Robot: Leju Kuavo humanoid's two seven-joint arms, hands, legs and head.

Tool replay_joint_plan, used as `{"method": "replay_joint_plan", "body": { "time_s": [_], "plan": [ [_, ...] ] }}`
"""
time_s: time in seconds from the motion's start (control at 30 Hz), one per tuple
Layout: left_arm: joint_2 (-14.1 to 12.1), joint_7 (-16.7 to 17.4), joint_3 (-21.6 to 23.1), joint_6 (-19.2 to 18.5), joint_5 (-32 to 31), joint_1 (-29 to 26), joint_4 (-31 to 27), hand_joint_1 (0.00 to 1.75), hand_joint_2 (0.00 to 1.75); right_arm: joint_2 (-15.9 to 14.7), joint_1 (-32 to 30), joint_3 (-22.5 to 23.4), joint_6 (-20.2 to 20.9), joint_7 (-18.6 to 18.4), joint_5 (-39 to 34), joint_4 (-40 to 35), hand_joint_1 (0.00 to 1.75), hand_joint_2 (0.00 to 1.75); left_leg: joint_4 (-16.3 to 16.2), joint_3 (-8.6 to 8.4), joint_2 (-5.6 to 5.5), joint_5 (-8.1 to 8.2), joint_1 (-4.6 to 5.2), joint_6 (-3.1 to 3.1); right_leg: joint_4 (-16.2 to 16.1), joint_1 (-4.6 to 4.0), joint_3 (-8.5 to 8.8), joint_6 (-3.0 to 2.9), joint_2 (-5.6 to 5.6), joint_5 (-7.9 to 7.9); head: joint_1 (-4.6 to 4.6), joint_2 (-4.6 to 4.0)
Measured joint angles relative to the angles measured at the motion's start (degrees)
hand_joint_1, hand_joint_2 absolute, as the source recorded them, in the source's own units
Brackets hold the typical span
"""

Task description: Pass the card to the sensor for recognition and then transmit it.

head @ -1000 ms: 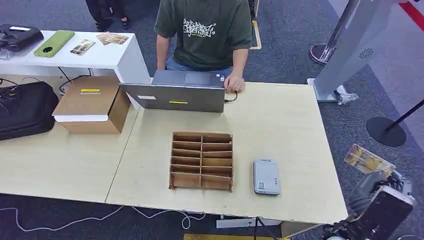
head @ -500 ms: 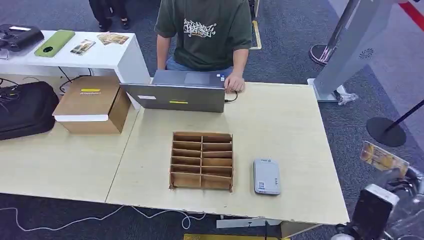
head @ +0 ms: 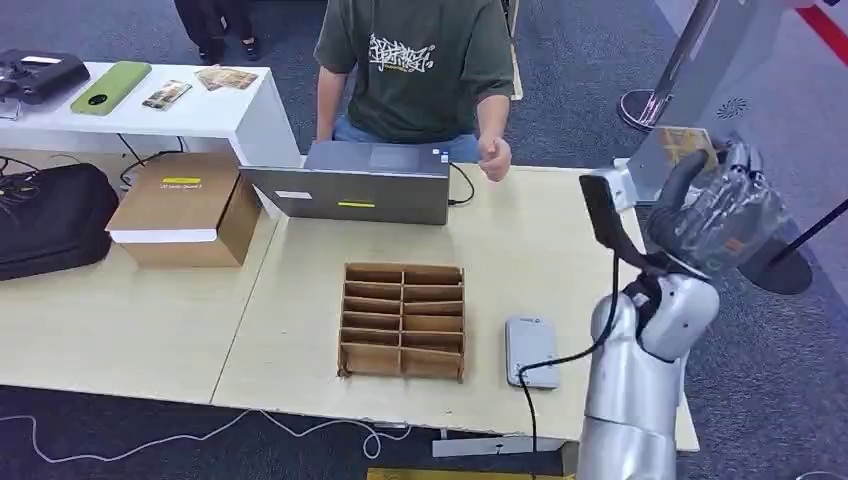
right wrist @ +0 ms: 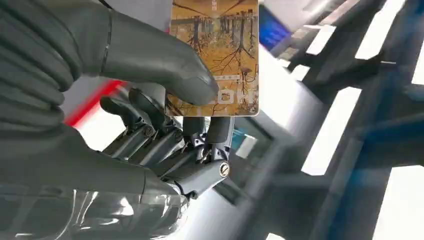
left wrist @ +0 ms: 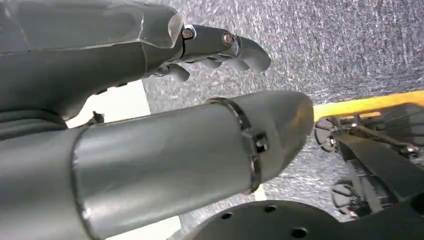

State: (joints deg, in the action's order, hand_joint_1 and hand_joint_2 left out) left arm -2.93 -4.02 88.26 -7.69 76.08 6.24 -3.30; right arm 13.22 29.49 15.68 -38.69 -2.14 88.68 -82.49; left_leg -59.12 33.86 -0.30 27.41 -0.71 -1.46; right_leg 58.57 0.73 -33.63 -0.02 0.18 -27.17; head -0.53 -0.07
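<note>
Card (head: pixel 684 145): yellow-brown, printed with a tree scene, pinched between thumb and fingers of the right hand (head: pixel 718 205), raised high above the table's (head: pixel 560 250) right edge, well apart from the sensor (head: pixel 531 352). Right wrist view confirms the thumb (right wrist: pixel 165 65) pressing the card's (right wrist: pixel 220 55) face, fingers behind it. Sensor: grey, flat on the table, just beside the cardboard organizer (head: pixel 404 321). Left hand (left wrist: pixel 200 65): hangs over carpet, fingers loosely curled, grasping nothing. Laptop (head: pixel 348 188): at the table's far edge. Person (head: pixel 415 65): seated behind it, one hand lifted. Box (head: pixel 185 208): on the left table.
</note>
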Motion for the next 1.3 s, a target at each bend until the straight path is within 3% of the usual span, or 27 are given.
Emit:
{"method": "replay_joint_plan", "body": {
  "time_s": [0.03, 0.07, 0.13, 0.2, 0.27, 0.5, 0.7, 1.3],
  "plan": [
    [-0.07, 0.07, 0.00, -0.02, -1.05, 0.18, -0.04, 0.00, 0.00, -1.51, 3.99, -3.55, 0.02, -9.84, 0.91, 4.29, 1.75, 1.75, 0.00, 0.13, -0.18, -0.10, 0.02, -0.01, 0.03, -0.01, -0.07, 0.04, -0.17, 0.03, -0.02, 0.00],
    [-0.11, 0.13, 0.00, -0.07, -2.22, 0.21, -0.09, 0.00, 0.00, -3.72, 8.10, -10.66, 0.02, -24.66, 1.37, 12.61, 1.75, 1.75, -0.01, 0.12, -0.21, -0.16, 0.03, -0.03, 0.02, -0.01, -0.19, 0.02, -0.17, 0.09, 0.26, 0.00],
    [-0.44, 0.71, 0.00, -0.09, -3.59, 0.70, -0.30, 0.00, 0.00, -5.87, 16.21, -25.09, 0.02, -34.64, 1.61, 25.18, 1.75, 1.75, -0.03, 0.01, 0.24, -0.23, 0.04, -0.13, 0.00, 0.03, -0.57, -0.16, 0.26, 0.26, 0.18, 0.00],
    [-0.52, 1.03, 0.02, -0.07, -4.06, 1.33, -0.48, 0.00, 0.00, -7.40, 20.42, -36.70, 0.00, -31.95, 1.48, 31.91, 1.75, 1.75, -0.07, 0.06, 0.00, -0.25, -0.03, -0.14, -0.01, -0.01, -0.56, -0.14, 0.08, 0.23, 0.24, 0.00],
    [-0.52, 1.03, 0.02, -0.04, -4.11, 1.34, -0.52, 0.00, 0.00, -7.51, 24.38, -43.99, 0.02, -30.84, 1.44, 39.69, 1.75, 1.75, -0.08, 0.16, -0.21, -0.29, -0.06, -0.14, 0.01, -0.02, -0.60, -0.14, -0.11, 0.22, 0.13, 0.00],
    [-0.35, 0.90, 0.02, 0.04, -3.45, 0.87, -0.81, 0.00, 0.00, -7.40, 31.93, -52.71, 0.90, -31.91, 1.44, 55.65, 1.75, 1.75, -0.07, 0.34, -0.20, -0.29, -0.04, -0.10, -0.08, -0.11, -0.64, -0.13, -0.15, 0.23, 0.18, 0.00],
    [-0.33, 0.66, 0.02, 0.13, -3.08, 0.26, -0.83, 0.00, 0.00, -6.90, 32.64, -55.42, 0.96, -32.55, 1.44, 59.80, 1.75, 1.75, -0.08, 0.35, -0.27, -0.29, -0.05, -0.10, -0.12, -0.11, -0.64, -0.13, -0.21, 0.23, 0.20, 0.00],
    [-0.35, 2.03, 0.02, -0.57, -5.00, 1.06, -0.87, 0.00, 0.00, -6.90, 33.26, -55.83, 0.85, -33.11, 1.41, 62.99, 1.75, 1.75, -0.08, 0.32, -0.24, -0.28, -0.07, -0.10, -0.12, -0.10, -0.67, -0.14, -0.17, 0.22, 0.18, 0.00]
  ]
}}
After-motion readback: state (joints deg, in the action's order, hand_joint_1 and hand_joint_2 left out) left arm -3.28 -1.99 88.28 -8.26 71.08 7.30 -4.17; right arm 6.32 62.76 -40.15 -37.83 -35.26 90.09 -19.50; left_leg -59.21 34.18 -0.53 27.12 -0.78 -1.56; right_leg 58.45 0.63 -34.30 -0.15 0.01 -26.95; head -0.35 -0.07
